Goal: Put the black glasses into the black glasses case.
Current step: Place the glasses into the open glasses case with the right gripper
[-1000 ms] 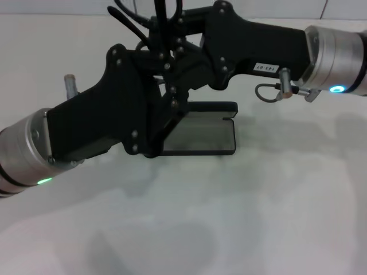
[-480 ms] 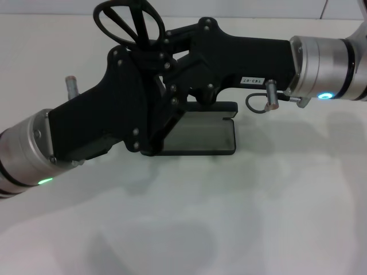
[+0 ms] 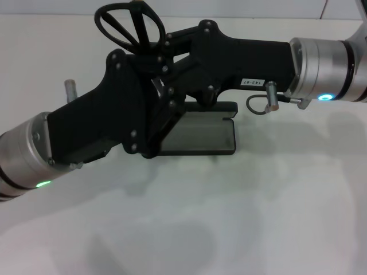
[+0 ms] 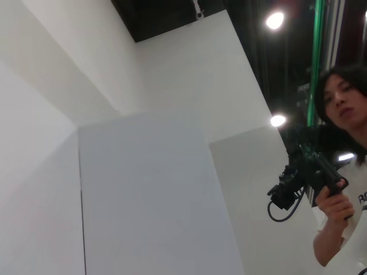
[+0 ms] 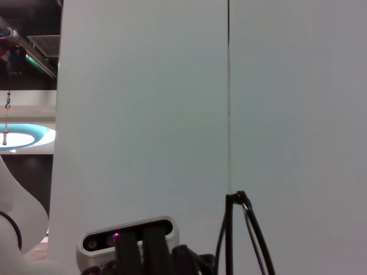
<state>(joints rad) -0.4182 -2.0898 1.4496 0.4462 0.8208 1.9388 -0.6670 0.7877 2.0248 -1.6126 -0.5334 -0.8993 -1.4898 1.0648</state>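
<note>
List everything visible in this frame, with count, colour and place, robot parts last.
black glasses: one, black, raised above the table at the far side, over the crossed grippers.
black glasses case: one, black with grey lining, open on the table at centre, partly hidden by the arms.
table: one, white, under everything.
person: one, dark hair, holding a black device, seen in the left wrist view.
left gripper: one, black, at the case's left end.
right gripper: one, black, reaching across from the right below the glasses.

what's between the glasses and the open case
In the head view, both grippers: the right gripper reaches across above the case, the left gripper sits at its near-left edge. The glasses are raised beyond them.
</note>
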